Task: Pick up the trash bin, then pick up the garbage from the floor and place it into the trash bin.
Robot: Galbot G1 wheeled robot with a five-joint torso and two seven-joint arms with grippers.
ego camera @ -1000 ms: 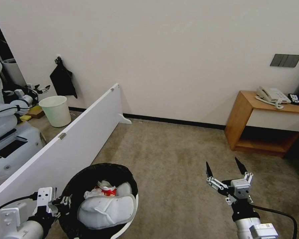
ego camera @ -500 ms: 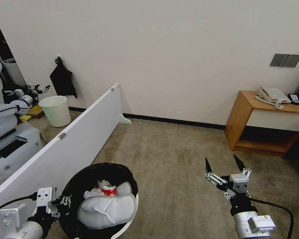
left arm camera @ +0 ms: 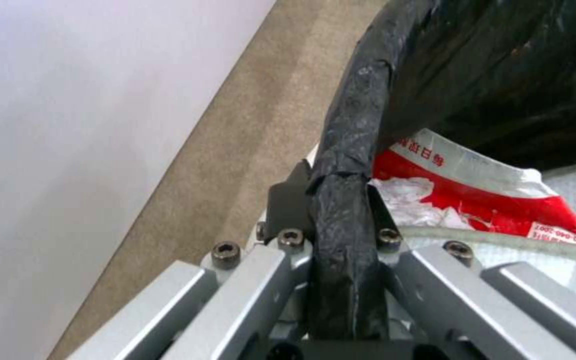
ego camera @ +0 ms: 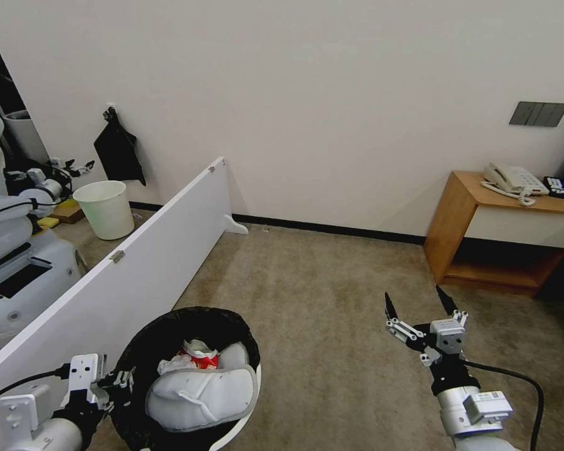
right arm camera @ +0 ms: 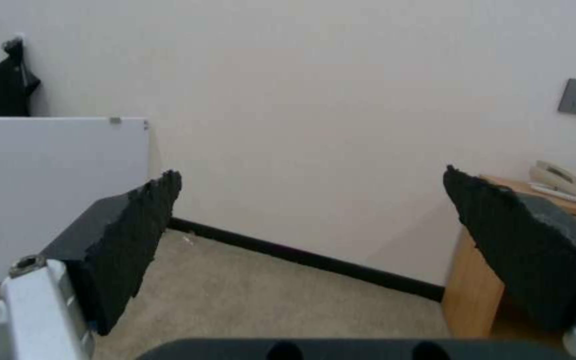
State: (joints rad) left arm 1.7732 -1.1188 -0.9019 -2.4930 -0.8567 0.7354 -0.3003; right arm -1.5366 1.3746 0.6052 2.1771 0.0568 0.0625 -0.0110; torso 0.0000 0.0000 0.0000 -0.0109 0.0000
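My left claw (left arm camera: 338, 200) pinches the bag-lined rim of the trash bin (ego camera: 145, 351), held low at my left with a slipper (ego camera: 200, 393) and a red-white packet (left arm camera: 481, 200) inside. My right claw (ego camera: 417, 307) hangs spread, empty, above bare carpet. Collection looks finished; next I'd scan for leftovers. The packet's print is partly readable.

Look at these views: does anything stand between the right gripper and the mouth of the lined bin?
Nothing visible does. The right gripper hangs open over bare carpet, and the trash bin, its rim clamped by the left gripper, sits beside it with its mouth open.
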